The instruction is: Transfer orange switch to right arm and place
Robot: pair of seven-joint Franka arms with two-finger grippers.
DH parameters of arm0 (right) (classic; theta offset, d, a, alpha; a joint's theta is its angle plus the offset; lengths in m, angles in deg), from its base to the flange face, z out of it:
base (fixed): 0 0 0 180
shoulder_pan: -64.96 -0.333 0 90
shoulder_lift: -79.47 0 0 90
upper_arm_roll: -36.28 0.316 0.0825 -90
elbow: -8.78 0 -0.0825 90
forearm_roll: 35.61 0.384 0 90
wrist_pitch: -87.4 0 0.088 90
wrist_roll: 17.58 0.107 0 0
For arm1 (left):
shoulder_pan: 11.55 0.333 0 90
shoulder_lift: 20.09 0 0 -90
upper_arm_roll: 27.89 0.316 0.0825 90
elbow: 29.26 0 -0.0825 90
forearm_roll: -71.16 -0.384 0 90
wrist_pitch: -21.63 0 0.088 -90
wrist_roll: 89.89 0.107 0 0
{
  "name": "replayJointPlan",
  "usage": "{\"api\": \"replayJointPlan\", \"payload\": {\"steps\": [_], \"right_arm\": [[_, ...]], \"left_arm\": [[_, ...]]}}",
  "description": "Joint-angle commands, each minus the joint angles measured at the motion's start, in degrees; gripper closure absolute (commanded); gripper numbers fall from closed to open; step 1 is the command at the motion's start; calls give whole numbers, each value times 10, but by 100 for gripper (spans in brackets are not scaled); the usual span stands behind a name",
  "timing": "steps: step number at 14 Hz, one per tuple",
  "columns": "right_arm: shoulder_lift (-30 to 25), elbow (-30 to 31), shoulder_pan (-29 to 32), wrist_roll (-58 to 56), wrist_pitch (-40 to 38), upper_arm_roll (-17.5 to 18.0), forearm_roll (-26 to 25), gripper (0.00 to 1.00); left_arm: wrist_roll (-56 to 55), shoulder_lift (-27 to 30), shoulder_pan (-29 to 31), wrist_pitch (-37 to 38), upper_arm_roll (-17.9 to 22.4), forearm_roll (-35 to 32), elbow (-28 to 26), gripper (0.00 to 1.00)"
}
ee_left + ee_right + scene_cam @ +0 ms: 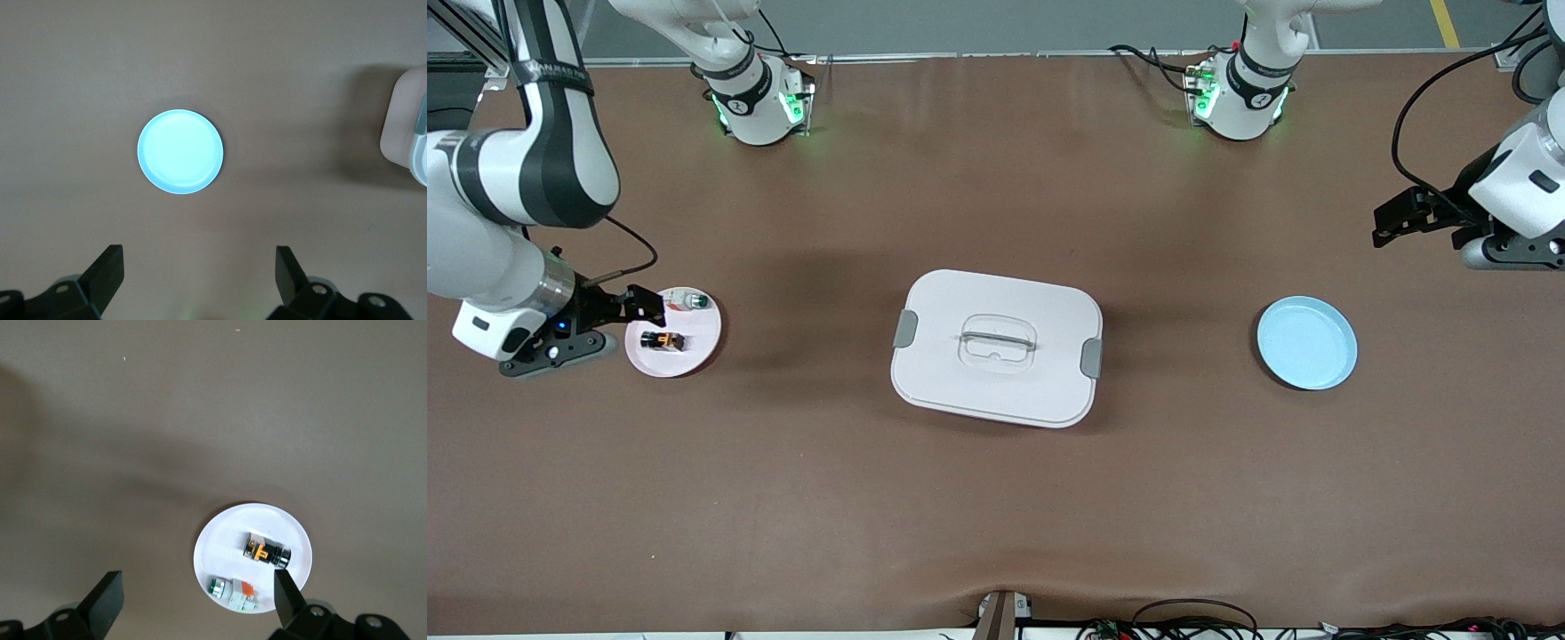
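Observation:
The orange switch, a tiny black block with an orange face, lies on a small pink plate toward the right arm's end of the table. It also shows in the right wrist view on the plate. My right gripper is open and empty, high over the plate's edge; in its wrist view one finger hangs over the plate's rim. My left gripper is open and empty over bare table near the left arm's end, also seen in its wrist view.
A small white piece with a green end lies on the same pink plate, beside the switch. A white lidded box stands mid-table. A light blue plate lies toward the left arm's end, also in the left wrist view.

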Motion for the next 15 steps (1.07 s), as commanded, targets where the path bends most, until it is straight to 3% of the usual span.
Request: {"api": "replayJointPlan", "payload": {"steps": [1,6,9,15], "right_arm": [[-29,-3,-7,46,-35,-5,-8,0],[-63,-13,-2,62,-93,-13,7,0],[-56,-87,2,111,-180,-15,21,0],[-56,-170,7,157,-273,-17,34,0]], "left_arm": [[7,-1,-3,10,2,-11,12,0],[10,-1,-3,10,2,-10,12,0],[10,0,-3,10,2,-9,13,0],[7,0,-5,10,2,-8,17,0]]}}
